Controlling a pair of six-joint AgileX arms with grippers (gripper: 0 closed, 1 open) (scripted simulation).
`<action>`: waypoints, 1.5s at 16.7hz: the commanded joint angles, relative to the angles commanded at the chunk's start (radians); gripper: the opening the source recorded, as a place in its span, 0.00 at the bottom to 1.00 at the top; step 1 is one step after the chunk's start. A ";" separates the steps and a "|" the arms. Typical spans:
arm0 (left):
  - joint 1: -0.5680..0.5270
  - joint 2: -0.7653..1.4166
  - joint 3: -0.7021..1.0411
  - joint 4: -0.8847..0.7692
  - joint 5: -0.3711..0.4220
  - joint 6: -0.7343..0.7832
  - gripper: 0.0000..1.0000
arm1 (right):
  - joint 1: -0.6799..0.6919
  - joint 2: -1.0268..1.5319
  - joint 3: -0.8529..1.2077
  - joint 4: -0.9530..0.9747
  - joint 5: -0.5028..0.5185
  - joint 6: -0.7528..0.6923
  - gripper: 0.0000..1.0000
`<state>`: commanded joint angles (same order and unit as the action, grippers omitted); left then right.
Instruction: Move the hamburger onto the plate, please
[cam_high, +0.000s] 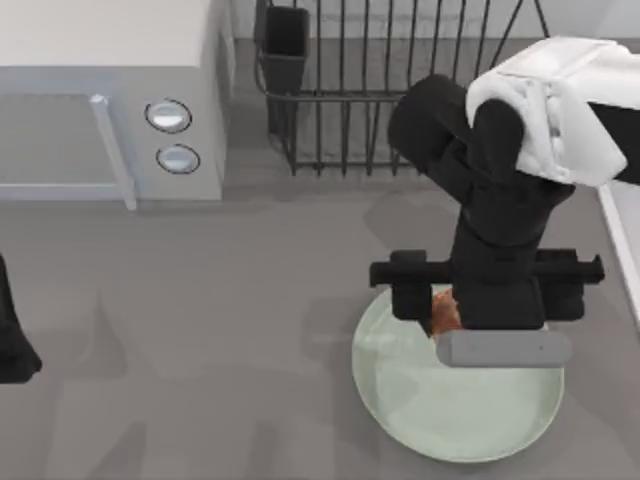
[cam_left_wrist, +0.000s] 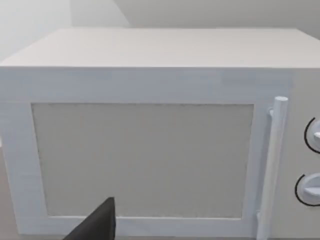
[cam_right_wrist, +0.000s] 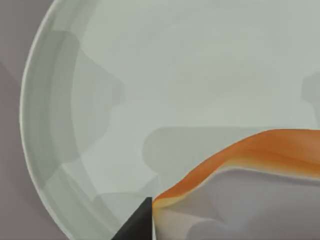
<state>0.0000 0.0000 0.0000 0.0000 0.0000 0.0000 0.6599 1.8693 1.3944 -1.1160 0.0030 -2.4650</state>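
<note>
You get the top view looking down at a slant on counter (cam_high: 200, 300); left wrist faces microwave (cam_left_wrist: 150, 125) close, right wrist sits just over plate (cam_right_wrist: 150, 75), both shared with top.

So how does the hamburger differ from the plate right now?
The hamburger is a small orange-brown lump; the plate is large, round, pale mint green and glossy. The hamburger sits under the right gripper, over the plate's far edge, while the plate lies flat on the table. The hamburger is mostly hidden by the arm; much of the plate is in plain sight. The left gripper is parked at the table's left edge.
</note>
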 joint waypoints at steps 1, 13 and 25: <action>0.000 0.000 0.000 0.000 0.000 0.000 1.00 | 0.002 0.001 0.001 0.001 0.000 -0.003 0.00; 0.000 0.000 0.000 0.000 0.000 0.000 1.00 | 0.000 0.052 -0.111 0.164 0.001 -0.004 0.00; 0.000 0.000 0.000 0.000 0.000 0.000 1.00 | 0.000 0.054 -0.115 0.169 0.000 -0.004 0.60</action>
<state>0.0000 0.0000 0.0000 0.0000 0.0000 0.0000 0.6600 1.9233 1.2798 -0.9466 0.0034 -2.4692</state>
